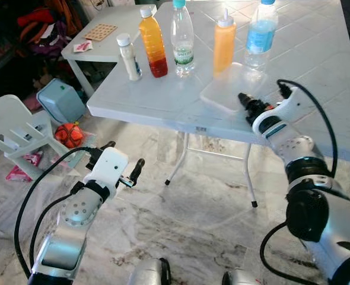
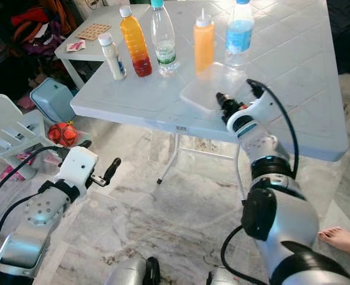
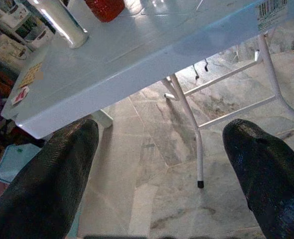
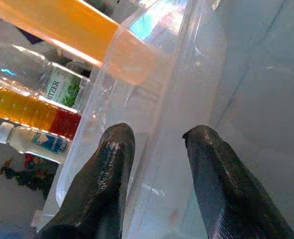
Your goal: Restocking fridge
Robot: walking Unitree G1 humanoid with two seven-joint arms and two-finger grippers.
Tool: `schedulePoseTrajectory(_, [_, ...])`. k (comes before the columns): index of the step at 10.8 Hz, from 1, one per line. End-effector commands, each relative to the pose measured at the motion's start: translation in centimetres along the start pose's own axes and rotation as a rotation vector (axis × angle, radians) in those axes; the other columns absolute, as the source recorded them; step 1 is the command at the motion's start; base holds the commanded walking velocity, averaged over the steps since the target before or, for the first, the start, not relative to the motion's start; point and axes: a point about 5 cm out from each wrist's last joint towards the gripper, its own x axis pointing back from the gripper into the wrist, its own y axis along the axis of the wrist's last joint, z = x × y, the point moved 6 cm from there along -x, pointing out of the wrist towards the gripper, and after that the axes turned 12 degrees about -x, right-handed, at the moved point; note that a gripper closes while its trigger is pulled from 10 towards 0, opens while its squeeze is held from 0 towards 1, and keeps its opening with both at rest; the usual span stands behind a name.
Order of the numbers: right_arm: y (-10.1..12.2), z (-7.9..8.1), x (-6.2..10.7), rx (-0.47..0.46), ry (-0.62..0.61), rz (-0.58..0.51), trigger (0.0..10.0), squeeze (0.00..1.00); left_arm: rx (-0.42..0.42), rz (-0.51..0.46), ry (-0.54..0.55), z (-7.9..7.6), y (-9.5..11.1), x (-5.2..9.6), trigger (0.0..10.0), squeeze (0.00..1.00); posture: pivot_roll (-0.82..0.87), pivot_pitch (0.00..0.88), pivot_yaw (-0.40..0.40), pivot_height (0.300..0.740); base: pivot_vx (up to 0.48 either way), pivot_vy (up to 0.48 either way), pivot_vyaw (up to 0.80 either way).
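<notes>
On the white folding table (image 1: 163, 101) stand a small white bottle (image 1: 128, 56), an orange juice bottle (image 1: 152, 41), a clear water bottle (image 1: 182, 38), an orange squeeze bottle (image 1: 224, 44) and a blue-labelled water bottle (image 1: 260, 32). A clear plastic container (image 1: 225, 89) lies in front of the squeeze bottle. My right gripper (image 1: 246, 102) is at its near edge; in the right wrist view the two fingers (image 4: 107, 184) stand a little apart, astride the container's rim (image 4: 172, 124). My left gripper (image 1: 123, 163) hangs open in front of the table's front edge, holding nothing.
A white plastic chair (image 1: 15, 127), a blue bin (image 1: 59, 98) and a red ball (image 1: 69, 134) sit on the floor at left. A smaller table (image 1: 113, 27) stands behind. The table's legs (image 1: 249, 178) are ahead. A person's bare foot (image 2: 341, 237) is at right.
</notes>
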Motion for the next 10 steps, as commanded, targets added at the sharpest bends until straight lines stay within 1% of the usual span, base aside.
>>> schedulePoseTrajectory(1, [-0.4,0.2,-0.3,-0.004,-0.011,0.013,0.0,0.0,-0.003,0.01,0.004,0.1,-0.2,0.2,10.0,0.0,0.11,0.128,0.16,0.74,0.0,0.0,0.0])
schedulePoseTrajectory(6, [0.0,0.4,-0.2,0.025,-0.005,0.012,0.0,0.0,-0.009,0.005,0.016,0.1,-0.1,-0.3,10.0,0.0,0.1,0.11,0.147,0.74,0.0,0.0,0.0])
schedulePoseTrajectory(8, [-0.4,0.1,-0.1,0.049,-0.004,0.043,0.0,0.0,-0.01,-0.004,0.022,0.0,0.2,-0.8,10.0,0.0,0.09,0.098,0.136,0.74,0.0,0.0,0.0])
schedulePoseTrajectory(10, [-1.4,-0.3,0.1,0.09,-0.002,0.085,0.1,0.0,-0.009,-0.007,0.032,-0.1,0.2,-1.0,10.0,0.0,0.07,0.074,0.119,0.74,0.0,0.0,0.0])
